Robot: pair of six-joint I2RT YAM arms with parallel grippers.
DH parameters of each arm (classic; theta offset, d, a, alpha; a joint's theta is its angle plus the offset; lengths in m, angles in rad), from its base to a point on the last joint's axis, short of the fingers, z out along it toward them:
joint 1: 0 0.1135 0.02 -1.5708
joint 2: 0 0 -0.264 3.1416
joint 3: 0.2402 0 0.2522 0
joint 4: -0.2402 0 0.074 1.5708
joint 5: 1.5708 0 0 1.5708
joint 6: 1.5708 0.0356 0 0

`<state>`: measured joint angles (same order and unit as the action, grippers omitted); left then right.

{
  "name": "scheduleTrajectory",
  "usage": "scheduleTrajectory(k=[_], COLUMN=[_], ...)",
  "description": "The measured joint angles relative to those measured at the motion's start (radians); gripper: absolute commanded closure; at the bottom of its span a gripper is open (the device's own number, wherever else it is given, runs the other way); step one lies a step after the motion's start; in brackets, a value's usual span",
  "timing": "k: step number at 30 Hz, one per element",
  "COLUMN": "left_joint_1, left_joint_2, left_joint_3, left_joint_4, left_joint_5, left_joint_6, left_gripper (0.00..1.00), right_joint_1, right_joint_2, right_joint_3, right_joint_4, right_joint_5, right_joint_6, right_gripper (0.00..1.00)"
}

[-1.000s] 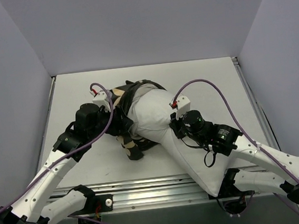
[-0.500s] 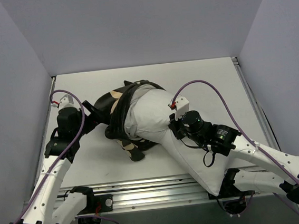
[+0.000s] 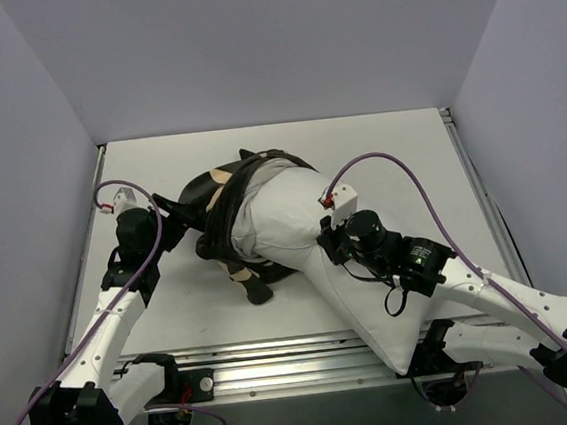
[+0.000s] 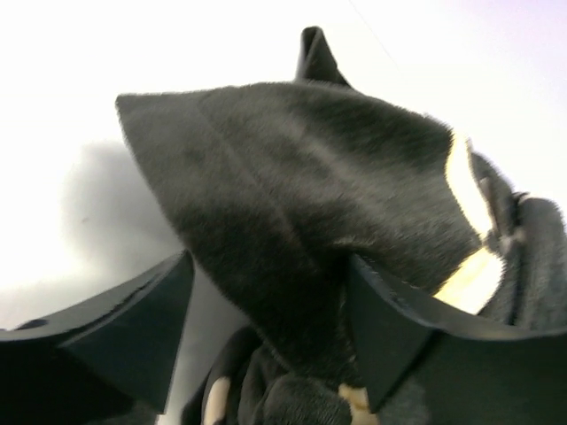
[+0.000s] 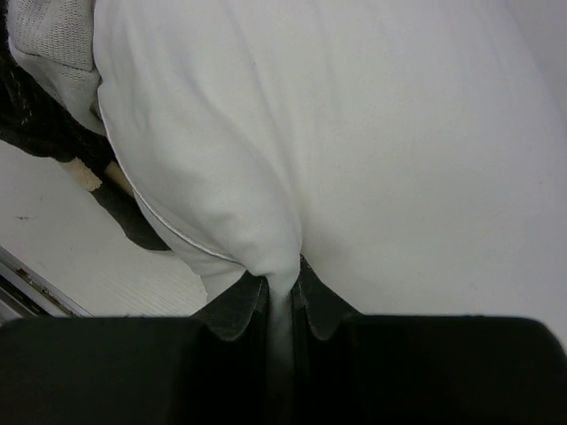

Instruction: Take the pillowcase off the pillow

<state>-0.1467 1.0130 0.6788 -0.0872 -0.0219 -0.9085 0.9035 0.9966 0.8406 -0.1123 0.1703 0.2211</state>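
Right gripper [image 5: 279, 276] pinching a fold of the plump white pillow [image 5: 381, 133], left gripper [image 4: 268, 274] spread wide.
Black velvety flower-printed pillowcase [image 3: 211, 194] (bunched round the pillow's far-left end) pokes up between the left fingers; pillow lies diagonally across the pale worktop [image 3: 388, 152].

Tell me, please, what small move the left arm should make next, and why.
Probably close the left gripper on the pillowcase fold lying between its open jaws: the right gripper pinches the pillow, so the cover could then be pulled away.
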Motion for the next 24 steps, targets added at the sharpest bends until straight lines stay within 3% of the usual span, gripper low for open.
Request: scheduleTrajectory(k=[2, 8, 12, 15, 24], left_joint_1=[0.005, 0.011, 0.011, 0.011, 0.059], left_joint_2=[0.000, 0.003, 0.011, 0.012, 0.009], left_joint_3=[-0.015, -0.048, -0.051, -0.055, -0.029], left_joint_4=[0.047, 0.129, 0.164, 0.179, 0.118], left_joint_5=[0.001, 0.003, 0.006, 0.006, -0.021], left_joint_6=[-0.012, -0.036, -0.050, -0.052, -0.017], left_gripper=[0.35, 0.49, 0.81, 0.97, 0.98], right_joint_1=[-0.001, -0.001, -0.001, -0.001, 0.000], right_joint_2=[-0.003, -0.006, -0.006, -0.006, -0.007], right_joint_3=[-0.004, -0.010, -0.011, -0.011, -0.013], right_joint_4=[0.003, 0.011, 0.013, 0.014, 0.007], right_joint_5=[0.000, -0.002, -0.003, -0.003, 0.033], right_joint_6=[0.000, 0.000, 0.000, 0.000, 0.021], right_gripper=[1.00, 1.00, 1.00, 1.00, 1.00])
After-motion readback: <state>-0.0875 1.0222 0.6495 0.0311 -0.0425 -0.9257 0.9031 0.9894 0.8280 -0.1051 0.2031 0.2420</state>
